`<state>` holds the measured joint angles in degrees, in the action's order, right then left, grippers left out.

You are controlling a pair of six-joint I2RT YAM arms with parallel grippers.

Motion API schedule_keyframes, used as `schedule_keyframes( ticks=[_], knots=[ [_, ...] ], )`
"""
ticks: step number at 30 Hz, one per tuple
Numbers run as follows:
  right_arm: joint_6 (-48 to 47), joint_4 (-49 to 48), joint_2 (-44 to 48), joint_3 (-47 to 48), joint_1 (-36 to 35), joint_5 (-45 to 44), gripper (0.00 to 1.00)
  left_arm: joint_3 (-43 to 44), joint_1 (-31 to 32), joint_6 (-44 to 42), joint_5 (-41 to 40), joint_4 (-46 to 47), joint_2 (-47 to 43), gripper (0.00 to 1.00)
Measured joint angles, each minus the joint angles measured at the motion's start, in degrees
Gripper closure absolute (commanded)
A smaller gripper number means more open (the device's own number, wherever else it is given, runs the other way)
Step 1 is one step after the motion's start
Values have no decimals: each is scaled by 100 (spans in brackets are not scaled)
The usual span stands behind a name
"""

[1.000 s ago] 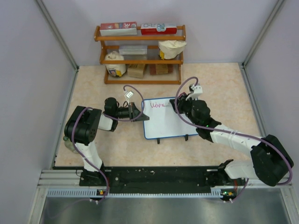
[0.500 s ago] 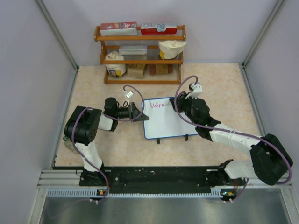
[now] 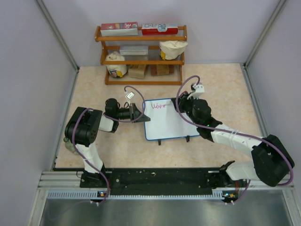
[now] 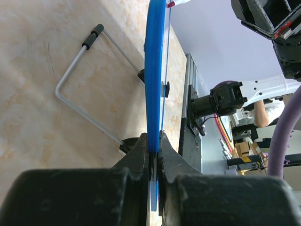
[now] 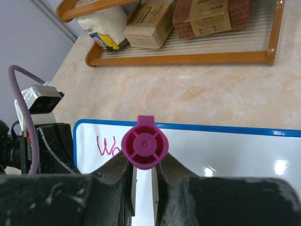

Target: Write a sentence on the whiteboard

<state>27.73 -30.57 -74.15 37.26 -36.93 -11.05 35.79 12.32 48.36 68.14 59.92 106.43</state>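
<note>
The whiteboard [image 3: 165,126], white with a thin blue frame, lies in the middle of the table. Pink writing [image 3: 158,106] runs along its top left. My left gripper [image 3: 143,117] is shut on the board's left edge; in the left wrist view the blue frame [image 4: 154,70] runs edge-on between the jaws of that gripper [image 4: 155,147]. My right gripper [image 3: 180,106] hovers over the board's upper right, shut on a magenta marker [image 5: 144,142]. In the right wrist view the marker's round end faces the camera above the board [image 5: 225,150], between that gripper's [image 5: 143,165] jaws. The marker's tip is hidden.
A wooden rack [image 3: 141,54] with boxes and bags stands at the back of the table. The board's wire stand [image 4: 84,94] with black feet rests on the tabletop. Grey walls close in left and right. A metal rail [image 3: 160,181] runs along the near edge.
The right gripper with the marker has shifted slightly along the top line, and the pink writing reaches a little further right. The left gripper has not moved.
</note>
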Motion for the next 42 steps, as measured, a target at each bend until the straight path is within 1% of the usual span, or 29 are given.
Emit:
schedule_keyframes(
  ticks=[14,34,42],
  knots=[
    [-2,17,26,-13,2,7,100,0,0,-2,2,0,0,100],
    [63,-4,254,-286,48,72,100,0,0,-4,4,2,0,100],
    [133,17,415,-275,199,125,100,0,0,-7,9,7,0,100]
  ],
)
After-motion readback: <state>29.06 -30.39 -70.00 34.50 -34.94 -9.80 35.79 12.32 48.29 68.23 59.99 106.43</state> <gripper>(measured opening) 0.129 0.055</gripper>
